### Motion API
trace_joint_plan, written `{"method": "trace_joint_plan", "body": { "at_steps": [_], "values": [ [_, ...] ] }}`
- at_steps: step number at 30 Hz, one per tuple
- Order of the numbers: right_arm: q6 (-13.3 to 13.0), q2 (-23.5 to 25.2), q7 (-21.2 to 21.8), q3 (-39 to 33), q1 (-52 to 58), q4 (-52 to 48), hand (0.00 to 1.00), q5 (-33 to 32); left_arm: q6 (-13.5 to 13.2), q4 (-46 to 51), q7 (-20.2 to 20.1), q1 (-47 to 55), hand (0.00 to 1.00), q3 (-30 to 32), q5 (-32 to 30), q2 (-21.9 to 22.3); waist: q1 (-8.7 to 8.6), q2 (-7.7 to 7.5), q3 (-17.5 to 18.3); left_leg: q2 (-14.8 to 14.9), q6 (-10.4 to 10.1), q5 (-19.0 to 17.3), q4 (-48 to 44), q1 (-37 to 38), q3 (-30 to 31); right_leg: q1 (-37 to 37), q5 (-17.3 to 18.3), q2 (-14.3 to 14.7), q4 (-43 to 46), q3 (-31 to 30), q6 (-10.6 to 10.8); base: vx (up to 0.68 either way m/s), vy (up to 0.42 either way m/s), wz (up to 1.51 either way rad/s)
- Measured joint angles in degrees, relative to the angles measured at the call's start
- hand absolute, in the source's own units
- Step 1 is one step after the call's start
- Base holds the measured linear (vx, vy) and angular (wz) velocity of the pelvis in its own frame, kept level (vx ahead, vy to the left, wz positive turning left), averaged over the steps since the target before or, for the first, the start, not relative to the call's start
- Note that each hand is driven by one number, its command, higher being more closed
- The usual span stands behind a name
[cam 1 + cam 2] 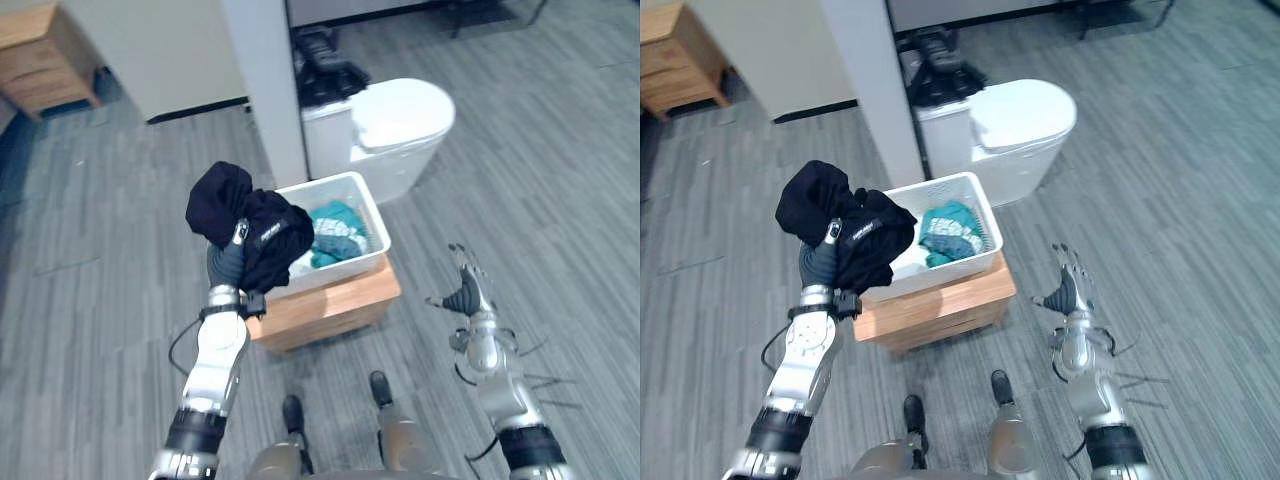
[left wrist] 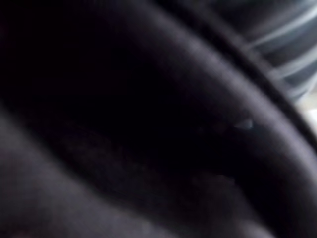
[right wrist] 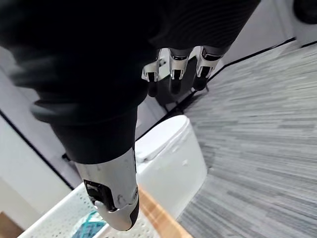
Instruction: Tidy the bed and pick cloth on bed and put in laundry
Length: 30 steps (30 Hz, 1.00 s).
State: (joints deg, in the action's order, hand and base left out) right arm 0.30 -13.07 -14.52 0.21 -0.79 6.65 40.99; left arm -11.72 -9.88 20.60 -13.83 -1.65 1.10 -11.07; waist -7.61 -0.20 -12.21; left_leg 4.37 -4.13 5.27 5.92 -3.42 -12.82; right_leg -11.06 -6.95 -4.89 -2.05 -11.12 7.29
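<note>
Starting at the fingers (image 1: 240,233) of the left hand (image 1: 228,266): one silver finger is clamping across a bunched black cloth (image 1: 245,222), the rest are burying themselves in the folds, and I'm reading that as a closed grip that is carrying the whole bundle. The left wrist view is showing dark fabric right up close. The cloth is hanging in the air, well off any surface, and it is overlapping the near left corner of the white laundry basket (image 1: 372,210) rather than sitting over its middle. The right hand (image 1: 468,292) is hovering over the floor off to the right, its fingers (image 3: 171,62) straight and spread, holding nothing. Moving outward, the basket is resting on a low wooden bench (image 1: 330,305), and a teal cloth (image 1: 335,232) is lying inside it. To do this drop well, I'd say the arm is needing to travel further over the basket's open centre, then lower before the fingers are letting go, because loose folds are dangling at the rim and could be draping over the wall or sliding to the floor. Counting up: one black cloth in hand, one teal heap in the basket, one basket, one bench, one white toilet behind it, two hands.
</note>
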Motion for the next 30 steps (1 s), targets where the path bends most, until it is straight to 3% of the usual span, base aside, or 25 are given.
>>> {"method": "trace_joint_plan", "body": {
  "at_steps": [1,7,9,10,17,21,24,26,30],
  "values": [
    [-0.24,0.48,-0.29,0.68,1.83,-1.18,0.00,-1.79,1.69,-6.67,2.43,-6.08,1.00,0.48,-3.09,-2.11,-1.11,-0.65,0.01,0.04,0.08,-0.07,0.01,-1.03,-2.71,-2.38,-0.26,0.21,0.04,-2.18,0.36,-0.03,-0.018,-0.82],
    [-1.98,1.75,-0.54,3.33,9.50,-4.95,0.00,-7.23,5.31,-22.98,7.50,-20.31,1.00,2.38,-7.57,-5.29,-4.26,-3.29,-1.55,1.93,0.23,-0.19,0.02,-3.62,-9.91,-7.25,0.32,1.88,-0.07,-5.27,1.51,-0.02,-0.055,-0.56],
    [-3.06,1.69,-1.57,3.37,11.59,-6.59,0.00,-8.48,6.02,-26.31,8.28,-22.42,1.00,2.26,-8.56,-5.26,-4.29,-3.97,-1.97,2.71,-0.18,-0.03,0.02,-3.97,-13.22,-8.60,0.33,2.25,0.00,-5.43,1.54,0.02,-0.063,-0.36],
    [-3.24,1.69,-1.97,3.38,11.93,-6.59,0.00,-9.00,6.43,-27.81,8.31,-22.87,0.00,2.25,-8.69,-5.25,-4.30,-4.12,-2.05,2.98,-0.35,0.08,0.01,-4.08,-14.62,-9.15,0.18,2.28,0.00,-5.23,1.48,0.04,-0.045,-0.23],
    [-3.82,4.94,-3.02,4.38,13.01,-6.57,0.00,-11.26,9.05,-34.19,8.08,-23.97,0.00,2.78,-9.66,-3.48,-3.47,-4.59,-3.67,2.62,-0.87,-0.27,-0.04,-3.91,-17.42,-9.89,-5.30,0.64,0.04,-2.11,-0.69,0.07,-0.009,0.05],
    [-3.61,7.22,-3.07,3.02,13.79,-6.15,0.00,-11.29,9.05,-33.94,8.03,-23.18,0.00,4.56,-9.63,-0.70,-2.31,-4.45,-3.82,2.67,-1.17,-0.49,-0.35,-1.94,-18.42,-7.24,-5.31,0.33,-0.01,-1.28,-0.75,0.09,0.033,0.13],
    [-3.44,8.33,-3.24,1.86,14.40,-5.15,0.00,-12.08,8.92,-28.28,8.22,-17.33,0.00,4.90,-9.61,0.26,-1.92,-4.29,-3.79,2.81,-1.26,-1.84,-0.05,1.49,-18.86,-3.66,-4.86,0.30,-0.12,-0.87,-0.80,0.08,0.040,0.07],
    [-3.41,8.37,-3.18,0.63,16.21,-3.61,0.00,-12.68,8.57,-23.09,8.33,-12.13,0.00,6.97,-9.58,1.44,-0.65,-4.15,-3.66,2.59,-1.57,-2.79,-0.03,3.48,-18.48,-1.46,-3.42,0.03,-0.12,-0.53,-1.21,0.03,0.005,0.12],
    [-1.90,8.26,-2.68,-3.35,17.35,5.28,0.00,-13.51,7.26,-16.33,9.02,-1.33,0.00,12.72,-9.57,1.51,-0.04,-1.82,-1.56,3.14,-1.73,-2.75,-0.02,5.07,-15.44,1.58,-1.45,0.15,-0.01,2.17,-1.61,0.05,-0.046,0.31]
  ]
}}
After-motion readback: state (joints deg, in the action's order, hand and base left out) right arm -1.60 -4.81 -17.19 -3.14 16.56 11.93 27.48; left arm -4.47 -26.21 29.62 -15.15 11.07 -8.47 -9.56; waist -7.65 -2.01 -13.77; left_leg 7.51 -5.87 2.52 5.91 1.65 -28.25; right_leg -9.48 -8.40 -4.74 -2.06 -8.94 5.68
